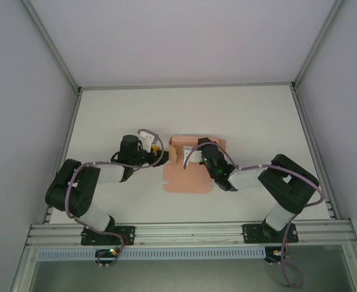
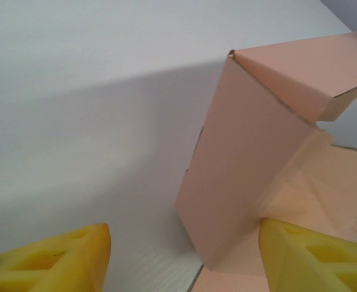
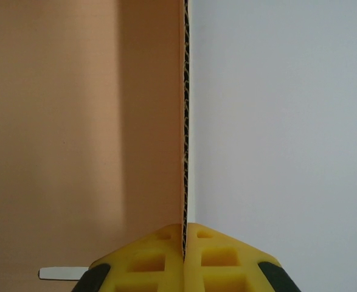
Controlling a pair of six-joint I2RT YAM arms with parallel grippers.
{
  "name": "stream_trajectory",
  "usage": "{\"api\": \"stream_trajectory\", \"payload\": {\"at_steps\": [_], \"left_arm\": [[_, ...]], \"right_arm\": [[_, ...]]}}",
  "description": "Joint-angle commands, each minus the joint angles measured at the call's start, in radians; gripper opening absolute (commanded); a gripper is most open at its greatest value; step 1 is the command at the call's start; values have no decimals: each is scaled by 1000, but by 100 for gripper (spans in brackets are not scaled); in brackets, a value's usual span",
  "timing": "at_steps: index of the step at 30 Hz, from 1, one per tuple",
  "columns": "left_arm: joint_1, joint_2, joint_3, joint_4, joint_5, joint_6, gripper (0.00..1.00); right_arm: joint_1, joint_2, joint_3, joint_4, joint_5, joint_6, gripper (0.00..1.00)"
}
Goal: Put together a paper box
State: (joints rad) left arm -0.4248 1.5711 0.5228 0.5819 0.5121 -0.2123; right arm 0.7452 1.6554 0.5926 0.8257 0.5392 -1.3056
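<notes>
The salmon-pink paper box [image 1: 187, 180] lies partly folded at the middle of the white table [image 1: 245, 115], with its far flaps raised. My left gripper [image 1: 164, 157] is at the box's left edge. In the left wrist view it [image 2: 184, 226] stands open, and an upright pink wall panel [image 2: 245, 164] with a folded-over top flap rises between and beyond its yellow fingers [image 2: 62, 261]. My right gripper [image 1: 197, 146] reaches over the box from the right. In the right wrist view it [image 3: 184, 230] is shut on the thin corrugated edge [image 3: 184, 121] of a raised pink wall.
Grey enclosure walls [image 1: 20, 91] stand on the left, right and far sides of the table. An aluminium rail [image 1: 190, 232] with both arm bases runs along the near edge. Bare white table surrounds the box.
</notes>
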Motion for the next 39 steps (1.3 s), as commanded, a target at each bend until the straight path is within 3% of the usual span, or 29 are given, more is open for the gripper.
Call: {"api": "stream_trajectory", "payload": {"at_steps": [1, 10, 22, 34, 35, 39], "left_arm": [[2, -7, 12, -29, 67, 24, 66], [-17, 107, 120, -12, 85, 63, 64], [-70, 170, 176, 7, -67, 112, 66], [-86, 262, 172, 255, -141, 52, 66], [-86, 269, 176, 267, -141, 47, 63], [-90, 273, 181, 265, -162, 47, 38]], "right_arm": [[6, -20, 14, -29, -7, 8, 0], [12, -23, 21, -43, -12, 18, 0], [34, -66, 12, -127, -12, 72, 0], [46, -54, 34, -261, -31, 142, 0], [46, -55, 36, -273, -36, 147, 0], [46, -52, 42, -290, -26, 153, 0]]}}
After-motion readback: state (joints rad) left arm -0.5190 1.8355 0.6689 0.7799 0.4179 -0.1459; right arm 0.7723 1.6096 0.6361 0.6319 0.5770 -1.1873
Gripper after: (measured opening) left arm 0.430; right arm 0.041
